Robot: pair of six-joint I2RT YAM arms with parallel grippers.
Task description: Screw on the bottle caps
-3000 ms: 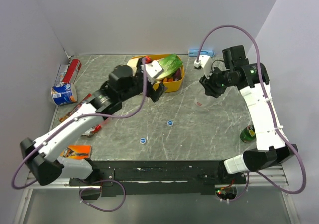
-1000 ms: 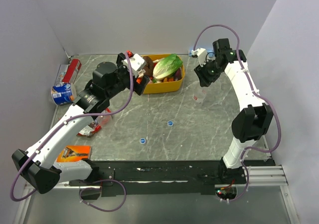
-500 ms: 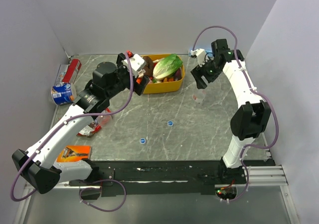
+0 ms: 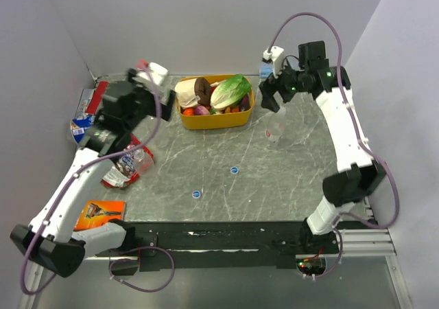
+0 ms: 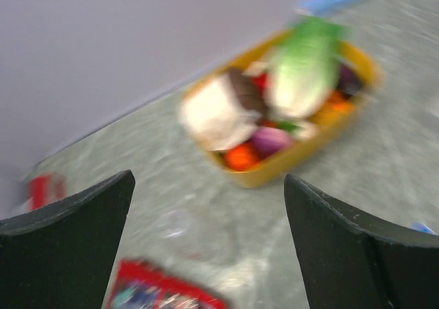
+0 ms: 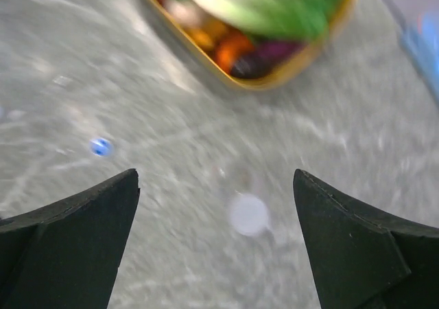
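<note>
A small clear bottle stands upright right of the yellow tub, with no cap on its neck. My right gripper hovers above and just behind it, open and apart from it; in the right wrist view the right gripper holds nothing. Two blue caps lie on the table's middle. Another clear bottle lies on its side at the left, blurred in the left wrist view. My left gripper is raised at the back left, open and empty.
The yellow tub holds a lettuce, a doughnut and small produce. A red packet lies under the lying bottle. A red box and a blue-white can sit at the far left, and an orange packet near the left arm's base.
My right gripper opened, let go of the upright bottle and drew back from it. The left arm swung left, away from the yellow tub.
</note>
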